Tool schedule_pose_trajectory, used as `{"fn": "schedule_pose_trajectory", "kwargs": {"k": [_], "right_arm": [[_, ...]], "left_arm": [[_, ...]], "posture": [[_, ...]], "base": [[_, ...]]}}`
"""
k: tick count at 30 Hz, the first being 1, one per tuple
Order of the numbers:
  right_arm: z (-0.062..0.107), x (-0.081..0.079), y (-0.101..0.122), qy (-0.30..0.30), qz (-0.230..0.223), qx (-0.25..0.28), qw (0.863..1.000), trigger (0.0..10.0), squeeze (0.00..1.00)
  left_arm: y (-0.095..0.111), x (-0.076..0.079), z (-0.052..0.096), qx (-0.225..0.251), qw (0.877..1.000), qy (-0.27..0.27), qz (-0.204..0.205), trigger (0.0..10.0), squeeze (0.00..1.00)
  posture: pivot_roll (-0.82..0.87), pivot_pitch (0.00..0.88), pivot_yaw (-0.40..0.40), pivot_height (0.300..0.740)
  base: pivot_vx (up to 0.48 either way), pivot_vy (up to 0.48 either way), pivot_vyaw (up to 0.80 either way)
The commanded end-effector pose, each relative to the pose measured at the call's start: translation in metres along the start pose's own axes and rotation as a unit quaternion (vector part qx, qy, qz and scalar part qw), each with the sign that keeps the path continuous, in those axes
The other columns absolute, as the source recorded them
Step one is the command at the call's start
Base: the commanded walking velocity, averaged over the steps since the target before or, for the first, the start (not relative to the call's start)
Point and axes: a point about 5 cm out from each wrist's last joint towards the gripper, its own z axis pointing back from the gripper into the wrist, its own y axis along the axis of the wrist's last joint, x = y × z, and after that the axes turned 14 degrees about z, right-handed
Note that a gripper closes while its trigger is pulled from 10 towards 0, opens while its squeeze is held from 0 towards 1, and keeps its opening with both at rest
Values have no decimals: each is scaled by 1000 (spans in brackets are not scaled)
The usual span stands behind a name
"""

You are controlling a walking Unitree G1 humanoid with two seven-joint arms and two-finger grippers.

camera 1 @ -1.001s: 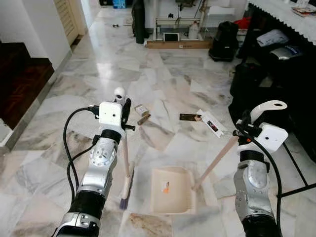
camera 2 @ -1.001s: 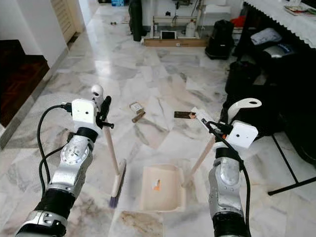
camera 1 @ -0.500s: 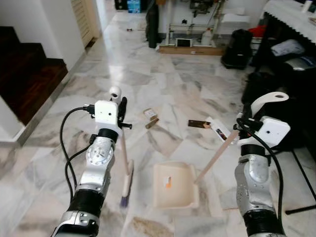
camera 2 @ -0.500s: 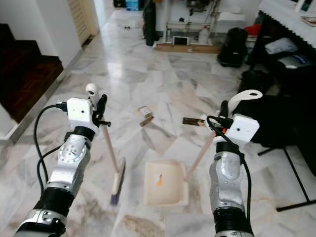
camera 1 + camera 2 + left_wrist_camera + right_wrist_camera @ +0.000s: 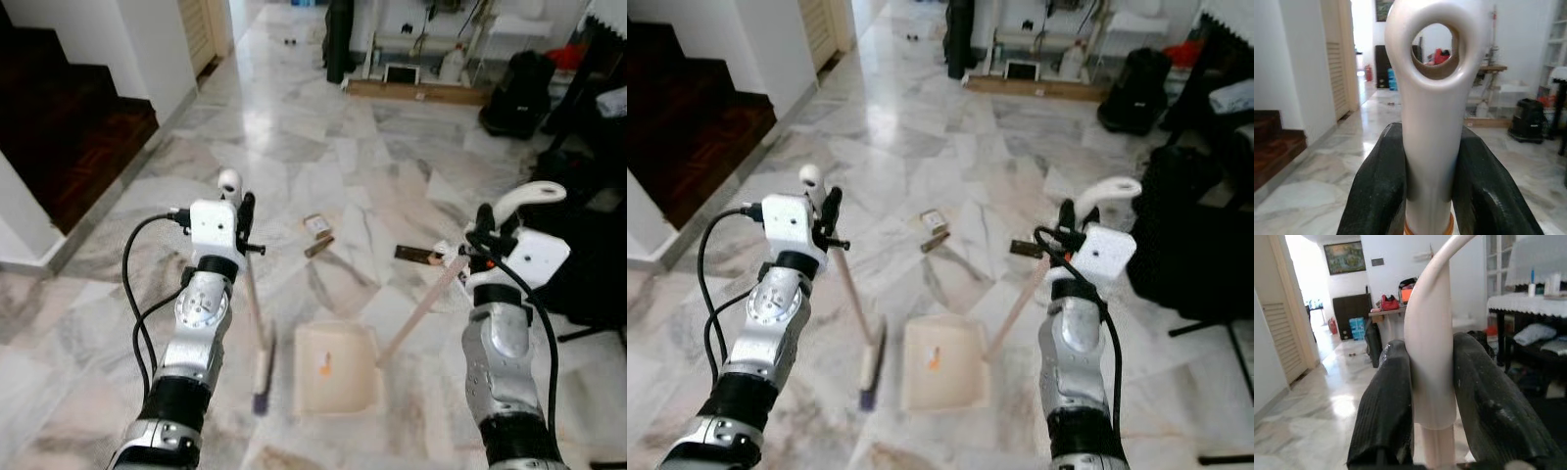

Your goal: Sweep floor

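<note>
A cream dustpan (image 5: 335,368) sits on the marble floor (image 5: 323,147), the broom (image 5: 261,367) head just left of it. The left hand (image 5: 1431,196) clamps the broom handle; the right hand (image 5: 1432,431) clamps the dustpan's. Beyond lie litter scraps (image 5: 317,233).

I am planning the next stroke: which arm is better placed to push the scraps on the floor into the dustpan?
Probably the left. The left gripper holds the broom, bristles beside the dustpan; the right gripper holds the dustpan handle. The scraps lie beyond both.
</note>
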Motion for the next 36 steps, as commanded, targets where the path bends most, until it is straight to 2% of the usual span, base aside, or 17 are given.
{"fn": "schedule_pose_trajectory", "kwargs": {"k": [1,18,26,33,36], "right_arm": [[-3,2,9,-8,-9,23,1000,10000,0],[-2,1,11,-8,-14,23,1000,10000,0],[-3,0,12,0,0,28,1000,10000,0],[-3,-2,13,3,-2,28,1000,10000,0],[-3,-2,13,3,-5,28,1000,10000,0]], "left_arm": [[11,2,-5,26,1000,-10,-15,10000,0],[15,2,-6,34,999,-10,-19,10000,0],[14,0,-4,31,999,-8,-18,10000,0],[14,0,-3,31,999,-4,-19,10000,0],[15,-1,-4,32,999,-2,-19,10000,0]], "posture": [[29,63,-18,740],[34,66,-18,740],[37,72,-24,740],[38,83,-29,740],[38,87,-30,740]], "base": [[319,0,0],[317,0,0],[315,0,0],[293,0,664],[284,0,0]]}}
